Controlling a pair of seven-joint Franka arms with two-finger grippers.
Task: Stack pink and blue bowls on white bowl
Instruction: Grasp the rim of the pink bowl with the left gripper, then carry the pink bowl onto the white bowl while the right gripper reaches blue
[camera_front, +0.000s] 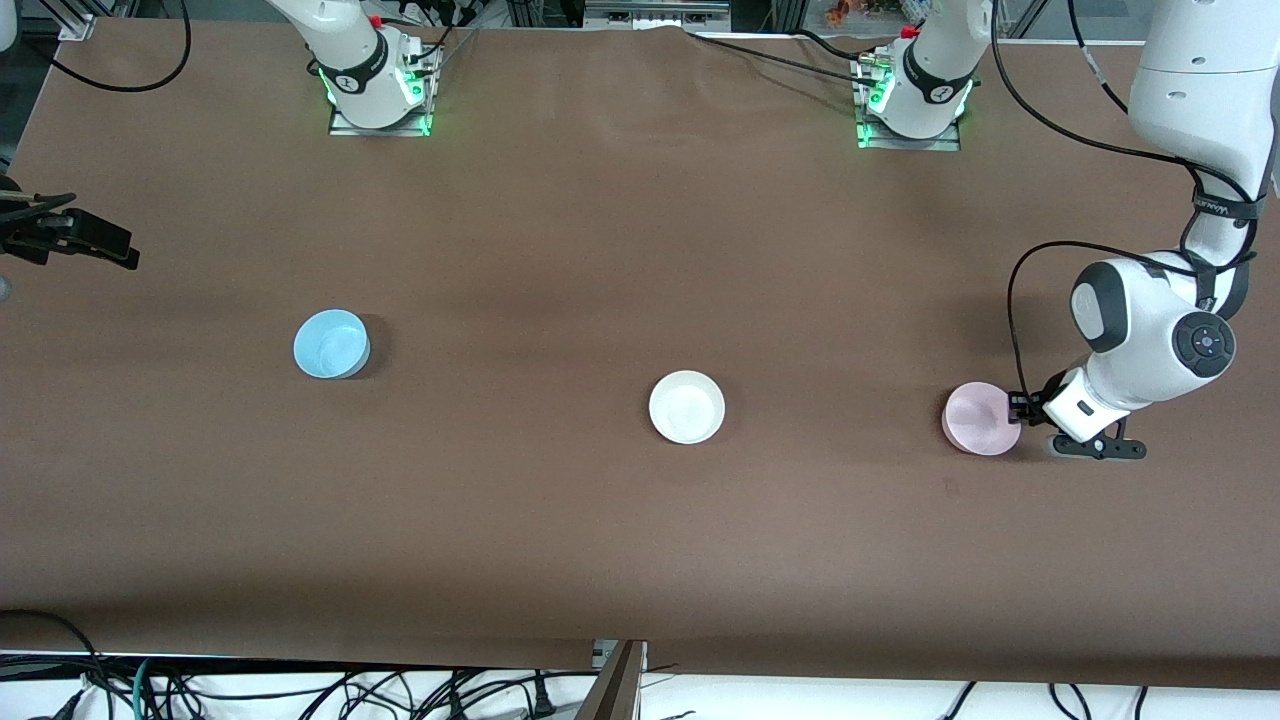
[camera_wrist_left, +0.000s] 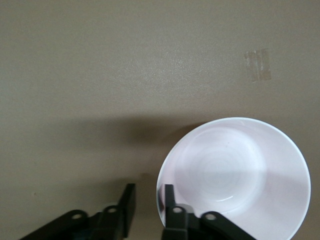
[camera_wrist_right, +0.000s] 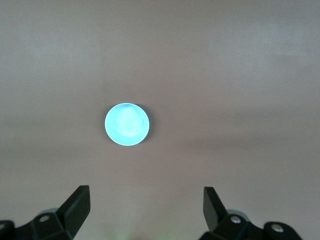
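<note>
The pale pink bowl (camera_front: 978, 420) stands on the brown table toward the left arm's end. My left gripper (camera_front: 1018, 408) is low at its rim. In the left wrist view one of its fingers (camera_wrist_left: 169, 197) is inside the pink bowl (camera_wrist_left: 235, 175) and the other is outside, with a gap to the rim; the gripper (camera_wrist_left: 148, 192) is closing. The white bowl (camera_front: 686, 407) stands mid-table. The light blue bowl (camera_front: 331, 343) stands toward the right arm's end. My right gripper (camera_front: 120, 252) hangs high at that end, wide open and empty (camera_wrist_right: 145, 200), with the blue bowl (camera_wrist_right: 127, 124) in its view.
The brown table cover (camera_front: 600, 250) holds only the three bowls. A small piece of clear tape (camera_wrist_left: 258, 65) lies on the cover near the pink bowl. Cables (camera_front: 300, 690) run below the table's front edge.
</note>
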